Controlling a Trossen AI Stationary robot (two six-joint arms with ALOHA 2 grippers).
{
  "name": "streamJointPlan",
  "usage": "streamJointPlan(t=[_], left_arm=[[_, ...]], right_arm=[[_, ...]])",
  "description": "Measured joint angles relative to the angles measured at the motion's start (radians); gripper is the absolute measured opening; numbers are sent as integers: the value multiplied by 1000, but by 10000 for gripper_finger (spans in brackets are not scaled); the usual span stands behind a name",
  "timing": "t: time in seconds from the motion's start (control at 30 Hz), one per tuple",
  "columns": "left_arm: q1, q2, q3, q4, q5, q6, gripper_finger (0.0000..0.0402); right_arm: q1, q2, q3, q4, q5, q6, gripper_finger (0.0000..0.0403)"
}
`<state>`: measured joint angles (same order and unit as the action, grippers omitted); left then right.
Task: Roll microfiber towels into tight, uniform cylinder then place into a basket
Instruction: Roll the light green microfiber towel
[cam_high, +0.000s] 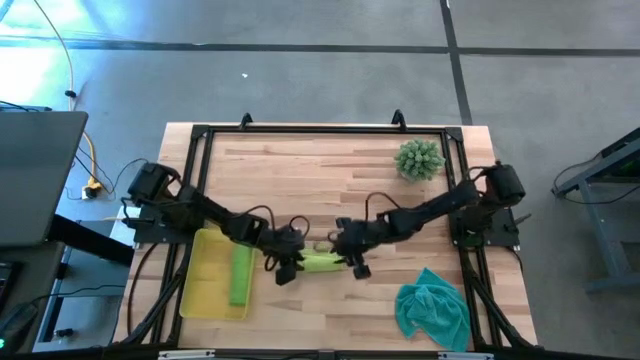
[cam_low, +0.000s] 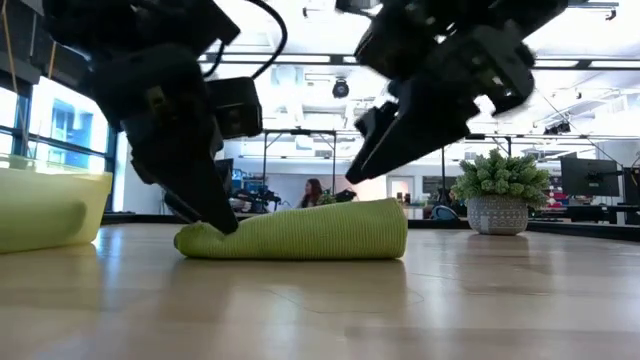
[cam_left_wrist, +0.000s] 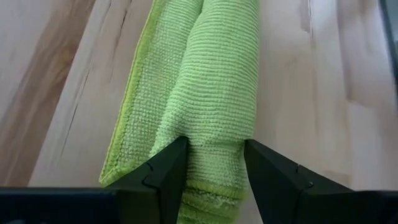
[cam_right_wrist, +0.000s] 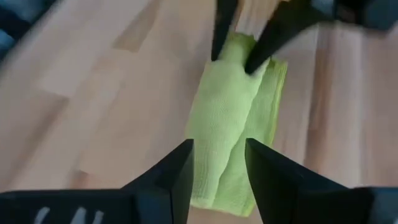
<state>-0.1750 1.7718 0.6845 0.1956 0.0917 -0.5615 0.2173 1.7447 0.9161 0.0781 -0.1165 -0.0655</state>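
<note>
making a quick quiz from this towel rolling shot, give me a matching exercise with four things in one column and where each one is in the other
Things:
1. rolled lime green towel
2. second lime green towel
3. teal towel
4. spiky green plant

Places:
A. crumpled on the wood at the table's near right
B. inside the yellow basket
C. far right part of the table
D. on the table between the left gripper and the right gripper

Pairs: 1-D, 2-B, 3-A, 4-C
</note>
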Motion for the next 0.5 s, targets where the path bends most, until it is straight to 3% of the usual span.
streamJointPlan(t=[0.33, 0.5], left_arm=[[67, 5, -4, 33, 92, -70, 156], [85, 6, -5, 40, 103, -98, 156]], right_arm=[[198, 58, 1, 55, 425, -98, 137], [194, 102, 2, 78, 442, -59, 169]])
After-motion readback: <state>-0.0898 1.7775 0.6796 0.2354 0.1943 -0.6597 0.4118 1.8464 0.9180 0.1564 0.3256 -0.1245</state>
